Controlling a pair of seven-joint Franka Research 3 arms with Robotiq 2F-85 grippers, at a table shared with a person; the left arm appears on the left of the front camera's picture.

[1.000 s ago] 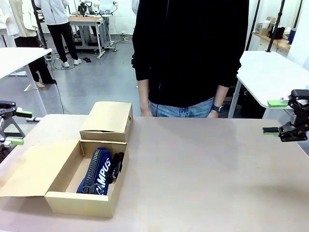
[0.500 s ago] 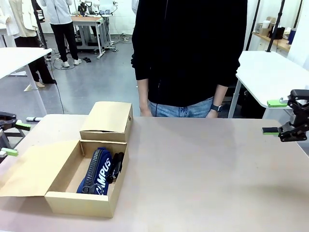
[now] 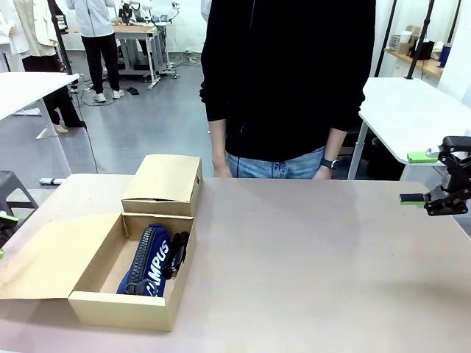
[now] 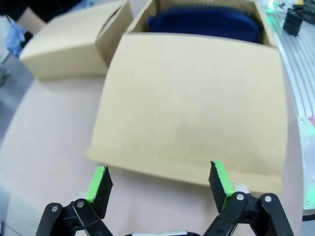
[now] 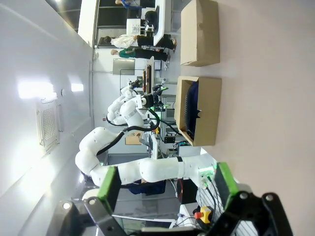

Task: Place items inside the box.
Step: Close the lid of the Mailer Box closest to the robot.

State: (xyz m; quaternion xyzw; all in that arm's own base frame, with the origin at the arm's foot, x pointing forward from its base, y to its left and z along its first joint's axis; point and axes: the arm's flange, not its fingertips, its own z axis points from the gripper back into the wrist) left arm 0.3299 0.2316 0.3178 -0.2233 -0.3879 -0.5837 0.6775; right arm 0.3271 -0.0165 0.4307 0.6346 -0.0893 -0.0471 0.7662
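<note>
Two boxes sit on the surface; the open box [image 3: 134, 273] already holds the navy zip pouch [image 3: 149, 260]. Both the left gripper [image 4: 160, 184] and right gripper [image 3: 423, 179] hang empty, jaws wide. Packing looks finished; closing the flap [image 4: 192, 103] likely follows.

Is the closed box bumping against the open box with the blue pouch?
Touching. In the front view, the closed box sits flush against the open box's back wall, no gap visible.

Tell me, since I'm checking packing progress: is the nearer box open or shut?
Open: the nearer box has its lid flap folded out flat, exposing the navy pouch inside.
</note>
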